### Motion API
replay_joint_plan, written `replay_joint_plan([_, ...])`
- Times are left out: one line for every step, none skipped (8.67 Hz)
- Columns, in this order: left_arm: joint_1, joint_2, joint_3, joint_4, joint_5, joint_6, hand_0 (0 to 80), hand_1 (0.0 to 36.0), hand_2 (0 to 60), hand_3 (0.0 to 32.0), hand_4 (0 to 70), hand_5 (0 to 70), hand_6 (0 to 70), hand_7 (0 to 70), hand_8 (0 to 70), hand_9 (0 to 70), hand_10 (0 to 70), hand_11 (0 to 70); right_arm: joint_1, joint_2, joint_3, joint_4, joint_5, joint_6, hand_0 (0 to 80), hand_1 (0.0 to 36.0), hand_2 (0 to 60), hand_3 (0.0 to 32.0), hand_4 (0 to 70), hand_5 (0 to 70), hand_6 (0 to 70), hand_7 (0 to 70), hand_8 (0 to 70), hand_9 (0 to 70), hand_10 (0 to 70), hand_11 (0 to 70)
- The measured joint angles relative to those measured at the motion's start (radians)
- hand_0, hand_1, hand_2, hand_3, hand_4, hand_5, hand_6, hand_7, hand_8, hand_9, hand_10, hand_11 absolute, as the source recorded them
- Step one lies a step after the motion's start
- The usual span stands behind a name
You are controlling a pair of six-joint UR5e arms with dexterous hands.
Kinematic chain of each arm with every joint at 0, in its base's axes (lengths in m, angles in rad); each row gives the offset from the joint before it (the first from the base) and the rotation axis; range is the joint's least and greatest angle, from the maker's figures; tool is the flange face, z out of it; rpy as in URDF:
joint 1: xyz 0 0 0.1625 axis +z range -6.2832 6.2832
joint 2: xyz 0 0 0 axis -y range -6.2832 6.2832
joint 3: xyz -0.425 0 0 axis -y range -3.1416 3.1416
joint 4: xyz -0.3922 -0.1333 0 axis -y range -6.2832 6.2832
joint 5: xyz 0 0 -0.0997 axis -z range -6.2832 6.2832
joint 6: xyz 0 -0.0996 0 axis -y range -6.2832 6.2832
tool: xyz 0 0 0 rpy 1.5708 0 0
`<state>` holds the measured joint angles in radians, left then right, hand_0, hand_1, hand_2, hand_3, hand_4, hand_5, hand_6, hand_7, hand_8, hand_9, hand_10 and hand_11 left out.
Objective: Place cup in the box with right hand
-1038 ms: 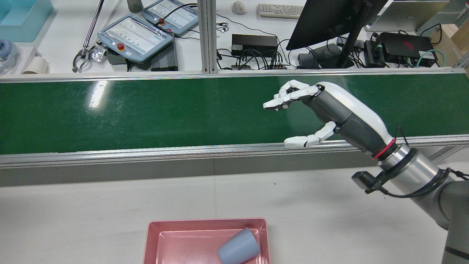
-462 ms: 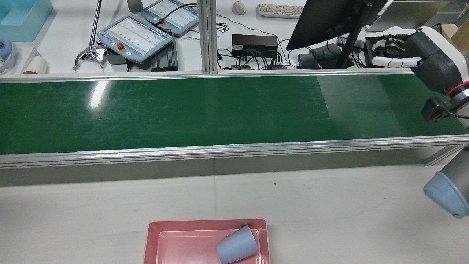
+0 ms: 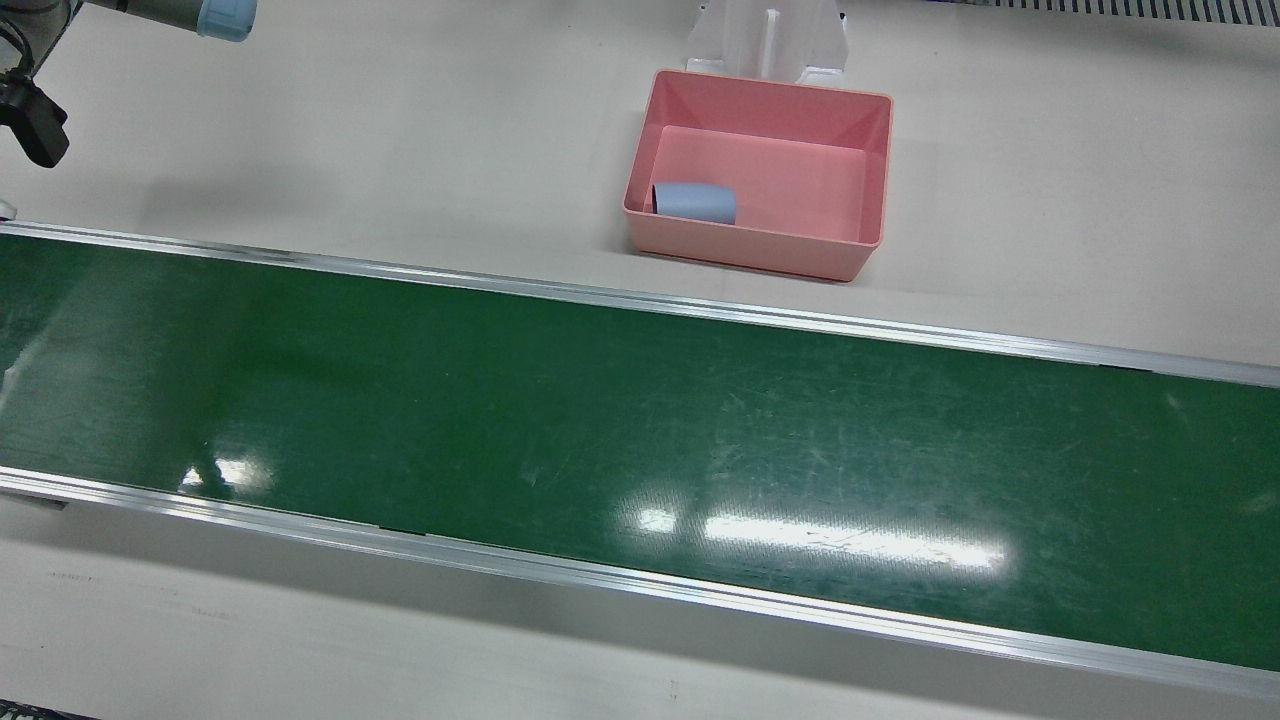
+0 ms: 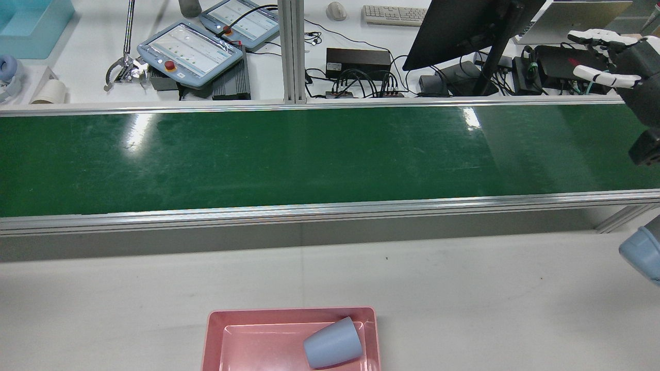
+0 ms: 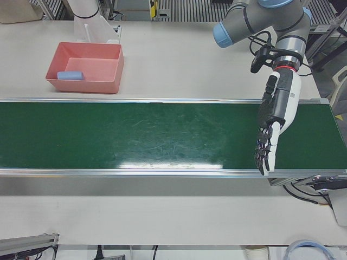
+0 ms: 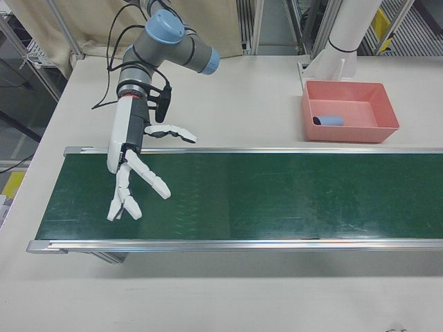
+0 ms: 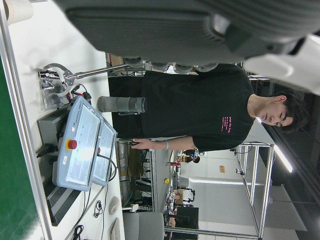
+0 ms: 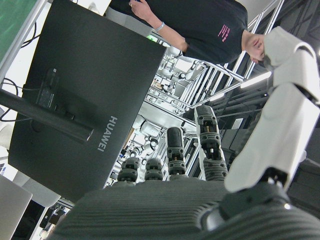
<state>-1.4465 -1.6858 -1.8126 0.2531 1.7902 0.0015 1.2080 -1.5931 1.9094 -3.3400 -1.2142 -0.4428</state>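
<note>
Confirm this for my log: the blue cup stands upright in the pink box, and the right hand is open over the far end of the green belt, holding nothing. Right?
Not quite. The blue cup lies on its side in the pink box, as the front view shows. The rest holds: the right hand is open over the green belt, holding nothing.

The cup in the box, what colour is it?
The cup is pale grey-blue; the front view shows it best, lying in the pink box.

In the rear view we see the box (image 4: pixel 216 335) cut by the bottom edge, and the right hand (image 4: pixel 616 41) cut by the right edge. The box wall hides part of the cup (image 3: pixel 693 203) in the front view.
</note>
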Motion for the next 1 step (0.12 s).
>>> replay_joint_plan([0.0,0.0,0.0,0.0,0.0,0.0,0.0,0.0,0.0,0.0,0.0,0.0,0.0,0.0,0.0,0.0,0.0,0.0,-0.002,-0.009,-0.003,0.009,-0.014,0.001,29.3,7.0,19.4,6.2,3.7,1.8,1.6,8.8,0.2,3.3,0.4,1.5])
